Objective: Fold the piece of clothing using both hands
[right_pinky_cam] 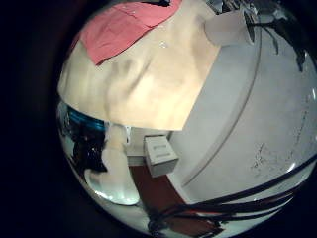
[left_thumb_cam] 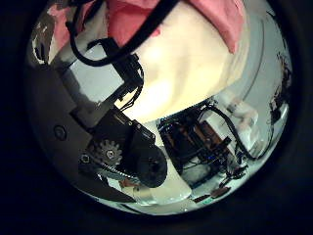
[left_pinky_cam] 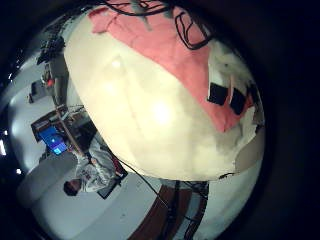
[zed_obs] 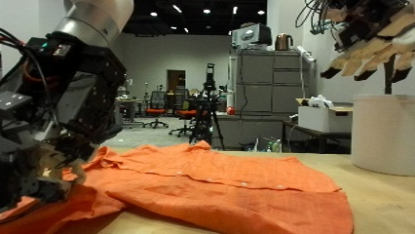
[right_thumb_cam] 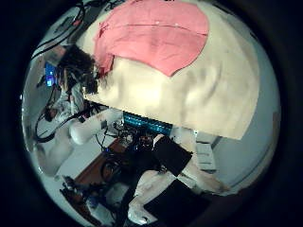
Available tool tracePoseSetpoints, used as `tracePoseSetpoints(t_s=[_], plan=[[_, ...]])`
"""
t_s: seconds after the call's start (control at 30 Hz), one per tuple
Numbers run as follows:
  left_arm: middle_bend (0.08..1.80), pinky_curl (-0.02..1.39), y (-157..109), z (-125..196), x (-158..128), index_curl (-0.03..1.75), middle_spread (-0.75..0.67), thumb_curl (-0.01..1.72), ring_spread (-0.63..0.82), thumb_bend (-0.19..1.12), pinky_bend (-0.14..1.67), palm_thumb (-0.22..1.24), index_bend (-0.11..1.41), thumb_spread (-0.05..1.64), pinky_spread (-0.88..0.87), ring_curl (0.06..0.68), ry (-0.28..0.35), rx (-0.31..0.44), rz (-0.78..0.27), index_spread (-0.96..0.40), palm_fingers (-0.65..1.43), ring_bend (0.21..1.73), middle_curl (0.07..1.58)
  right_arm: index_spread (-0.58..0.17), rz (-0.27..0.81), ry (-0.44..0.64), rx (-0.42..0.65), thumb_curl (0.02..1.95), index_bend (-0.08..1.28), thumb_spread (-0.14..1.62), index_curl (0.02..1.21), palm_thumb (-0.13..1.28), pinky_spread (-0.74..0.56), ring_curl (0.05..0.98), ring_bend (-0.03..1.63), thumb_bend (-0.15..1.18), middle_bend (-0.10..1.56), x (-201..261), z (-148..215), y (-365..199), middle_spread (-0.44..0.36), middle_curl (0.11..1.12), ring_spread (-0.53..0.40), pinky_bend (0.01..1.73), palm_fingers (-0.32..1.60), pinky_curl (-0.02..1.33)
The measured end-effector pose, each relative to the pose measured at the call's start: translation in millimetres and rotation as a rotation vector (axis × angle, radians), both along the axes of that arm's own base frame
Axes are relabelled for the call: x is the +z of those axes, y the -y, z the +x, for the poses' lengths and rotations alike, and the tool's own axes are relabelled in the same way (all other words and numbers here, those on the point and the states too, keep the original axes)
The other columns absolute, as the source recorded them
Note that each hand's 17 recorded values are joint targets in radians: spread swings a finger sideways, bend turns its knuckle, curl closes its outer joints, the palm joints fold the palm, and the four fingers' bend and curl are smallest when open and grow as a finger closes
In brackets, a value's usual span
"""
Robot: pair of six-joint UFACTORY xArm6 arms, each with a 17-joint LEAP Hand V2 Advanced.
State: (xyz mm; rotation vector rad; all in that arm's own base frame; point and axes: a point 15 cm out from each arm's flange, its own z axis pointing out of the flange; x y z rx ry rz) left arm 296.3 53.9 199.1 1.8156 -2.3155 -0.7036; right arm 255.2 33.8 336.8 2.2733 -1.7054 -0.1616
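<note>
1. The right hand [zed_obs: 370,44] is hanging high above the worktop [zed_obs: 383,200], well clear of everything, with its palm facing down.
2. Its fingers [zed_obs: 353,60] are pointing downward, loosely spread and only slightly bent; they are holding nothing and touching nothing.
3. The left hand [zed_obs: 52,117] is reaching down low, close to the outside camera, at the rumpled edge of the shirt [zed_obs: 220,180].
4. Its lower part is sitting right at the bunched cloth. Whether its fingers are pinching the cloth or only resting against it I cannot tell, since they are dark and partly hidden there.
5. The left thumb side palm view is showing that hand's own fingers [left_thumb_cam: 122,157] bent in front of the camera, with the shirt [left_thumb_cam: 220,15] lying just beyond them.
6. The orange shirt is lying spread across the worktop, mostly flat, with creases running through it and its edge nearest the left hand gathered into folds.
7. From the raised right palm, only part of the shirt [right_thumb_cam: 156,33] is showing on the pale worktop [right_thumb_cam: 189,90], far below.
8. A white cylinder [zed_obs: 387,132] is standing on the worktop beneath the right hand, apart from the shirt.
</note>
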Motion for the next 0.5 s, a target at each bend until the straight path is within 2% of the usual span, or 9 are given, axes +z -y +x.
tracePoseSetpoints(t_s=[0.13,0.23,0.4,0.5], plan=[[0.94,0.58,-4.5,-2.6,22.4,0.73,-0.52,0.48,-0.51,-0.04,0.94,0.67,0.37,0.99,-0.7,0.527,0.043,0.005,0.004,-0.57,0.79,1.14,0.8,-0.316,0.0,-0.001,-0.002,0.27,0.16,1.09,0.28,0.48,0.35,0.231,0.36,-0.02,0.2,-0.3,0.1,0.4,0.091,0.34,0.262,0.41,0.15,0.29],[0.93,0.59,-5.3,-7.2,36.2,0.77,-0.52,0.47,-0.5,-0.03,0.92,0.65,0.37,0.99,-0.7,0.522,0.059,0.003,0.003,-0.56,0.73,1.13,0.81,-0.316,0.0,0.0,-0.003,0.27,0.16,1.09,0.28,0.48,0.35,0.232,0.36,-0.02,0.2,0.0,0.1,0.8,0.091,0.34,0.262,0.41,0.15,0.29],[0.93,0.6,-1.7,-17.5,44.7,0.84,-0.52,0.47,-0.5,-0.03,0.92,0.64,0.35,1.0,-0.7,0.518,0.032,-0.011,-0.005,-0.54,0.71,1.14,0.83,-0.316,-0.001,-0.006,-0.005,0.27,0.16,1.09,0.28,0.48,0.35,0.234,0.37,-0.02,0.2,-1.6,0.6,1.1,0.092,0.34,0.262,0.41,0.16,0.29],[0.85,0.62,2.5,-22.0,50.2,0.87,-0.49,0.46,-0.48,-0.03,0.94,0.62,0.31,1.01,-0.68,0.515,0.013,-0.019,-0.005,-0.49,0.5,1.07,0.84,-0.316,-0.001,-0.003,-0.005,0.27,0.16,1.09,0.28,0.48,0.35,0.236,0.37,-0.02,0.2,-0.8,0.4,1.1,0.089,0.34,0.261,0.41,0.16,0.29]])
